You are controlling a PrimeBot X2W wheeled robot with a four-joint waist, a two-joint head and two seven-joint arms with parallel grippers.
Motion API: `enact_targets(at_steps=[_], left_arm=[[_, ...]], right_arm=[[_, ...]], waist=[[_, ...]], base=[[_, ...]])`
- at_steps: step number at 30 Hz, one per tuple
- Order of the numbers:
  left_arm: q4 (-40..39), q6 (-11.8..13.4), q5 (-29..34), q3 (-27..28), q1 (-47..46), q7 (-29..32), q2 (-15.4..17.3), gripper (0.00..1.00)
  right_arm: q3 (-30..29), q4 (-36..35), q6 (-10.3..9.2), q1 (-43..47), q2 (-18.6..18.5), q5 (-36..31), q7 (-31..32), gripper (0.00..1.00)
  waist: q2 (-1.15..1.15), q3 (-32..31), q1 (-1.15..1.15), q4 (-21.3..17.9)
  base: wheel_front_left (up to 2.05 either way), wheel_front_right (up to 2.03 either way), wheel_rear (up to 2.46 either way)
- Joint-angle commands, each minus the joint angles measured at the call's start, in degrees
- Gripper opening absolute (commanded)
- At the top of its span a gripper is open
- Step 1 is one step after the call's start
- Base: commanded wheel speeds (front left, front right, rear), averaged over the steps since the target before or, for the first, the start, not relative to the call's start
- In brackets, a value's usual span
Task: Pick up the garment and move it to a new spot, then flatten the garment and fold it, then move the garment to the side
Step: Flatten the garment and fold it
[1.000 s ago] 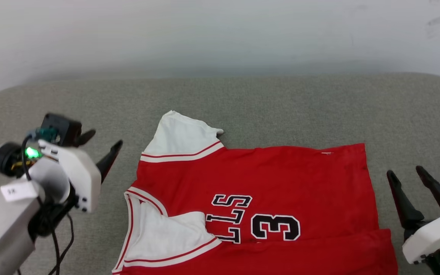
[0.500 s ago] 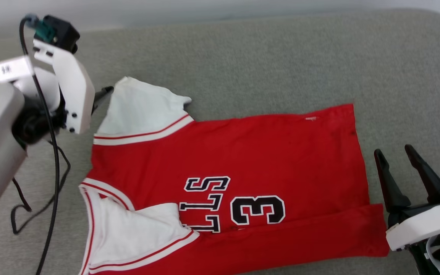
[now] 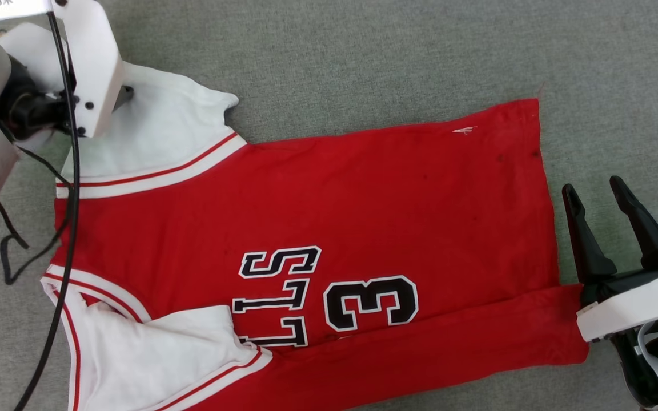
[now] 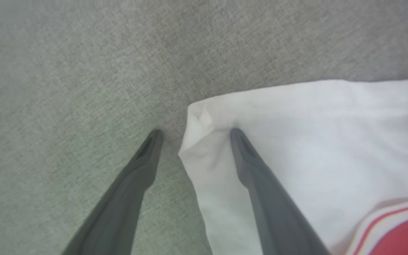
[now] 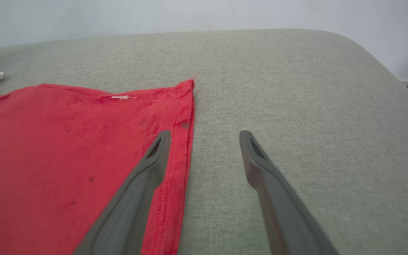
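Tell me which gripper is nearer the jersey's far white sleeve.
Left. The left gripper stands open astride the white sleeve corner; the right gripper sits open beside the hem, at the jersey opposite end.

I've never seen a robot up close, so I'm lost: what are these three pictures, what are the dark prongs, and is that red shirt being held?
This is a two-armed robot. One picture comes from a camera on its head, looking down at a grey cloth-covered surface. The other two come from cameras on its wrists, each looking along that arm's claw; the prongs are its two fingers. On the surface lies a red short-sleeved jersey, its near edge folded over. The left claw stands open astride the corner of a white sleeve, one finger over it, one over the grey cloth. The right claw is open too, at the jersey's hem. Nothing is held.
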Motion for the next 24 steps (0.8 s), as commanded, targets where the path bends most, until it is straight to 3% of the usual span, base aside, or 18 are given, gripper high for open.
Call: enact_targets(at_steps=[1,2,3,4,9,14,20,24], left_arm=[[1.0,-0.4,0.3,-1.3,0.4,0.9,-0.4,1.00],[1.5,-0.6,0.2,-1.8,1.1,1.4,-0.6,1.00],[1.8,-0.8,0.0,-2.2,1.6,1.7,-0.8,0.38],[2.2,-0.9,-0.5,-2.3,2.2,1.7,-1.1,0.00],[2.5,-1.6,-0.9,-2.8,3.6,-0.2,-1.2,0.00],[1.6,-1.8,0.6,-2.4,2.6,-6.4,-2.3,0.00],[-0.1,-2.1,0.2,-2.2,3.1,-11.5,-3.7,0.00],[-2.3,-2.2,0.1,-2.8,3.6,-14.1,-4.6,0.00]], right_arm=[[0.2,0.2,-0.05,-0.8,-0.3,0.3,-0.4,1.00],[0.1,0.2,-0.05,-0.9,-0.5,0.3,-0.5,1.00],[-0.1,0.2,-0.06,-1.1,-0.7,0.3,-0.4,1.00],[-0.2,0.3,-0.05,-1.3,-0.8,0.2,-0.5,1.00],[-0.9,-0.2,-0.06,-2.2,-1.8,-0.1,0.0,1.00],[-1.5,-1.8,-0.06,-4.5,-5.1,-0.7,2.7,1.00],[0.9,-2.7,-0.05,-10.2,-11.7,2.2,11.5,1.00],[5.1,-1.2,-0.06,-15.0,-17.5,6.0,20.9,1.00]], waist=[[0.00,0.9,-0.01,-0.5],[0.00,1.0,-0.01,-0.5],[0.00,1.0,-0.01,-0.4],[0.00,0.9,-0.01,-0.3],[0.00,-0.5,-0.01,0.7],[0.00,-3.5,-0.01,2.4],[0.00,-6.8,-0.01,5.2],[0.00,-7.7,-0.01,7.4]], base=[[0.00,0.00,0.00],[0.00,0.00,0.00],[0.00,0.00,0.00],[0.00,0.00,0.00],[0.00,0.00,0.00],[0.00,0.00,0.00],[0.00,0.00,0.00],[0.00,0.00,0.00]])
